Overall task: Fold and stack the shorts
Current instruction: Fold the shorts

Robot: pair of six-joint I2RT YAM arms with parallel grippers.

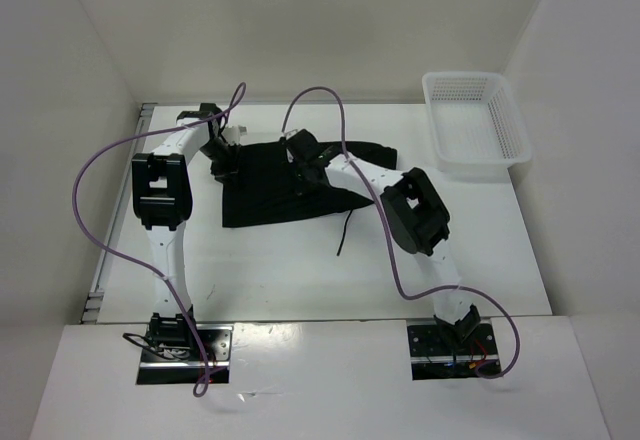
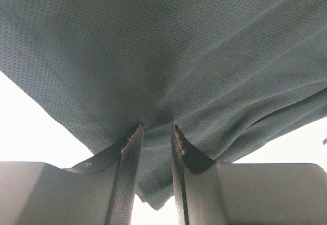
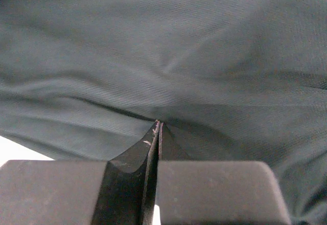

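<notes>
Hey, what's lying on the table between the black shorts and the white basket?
Nothing. The top view shows only bare white table between the right end of the shorts and the basket.

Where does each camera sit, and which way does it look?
Top external: above and behind, looking down on the white table, black fabric shorts and white mesh basket; left arm and right arm show.
Left wrist: on that arm, looking along the left gripper, part open over the shorts.
Right wrist: likewise, right gripper shut on the shorts.
Shared: all show the shorts.
</notes>
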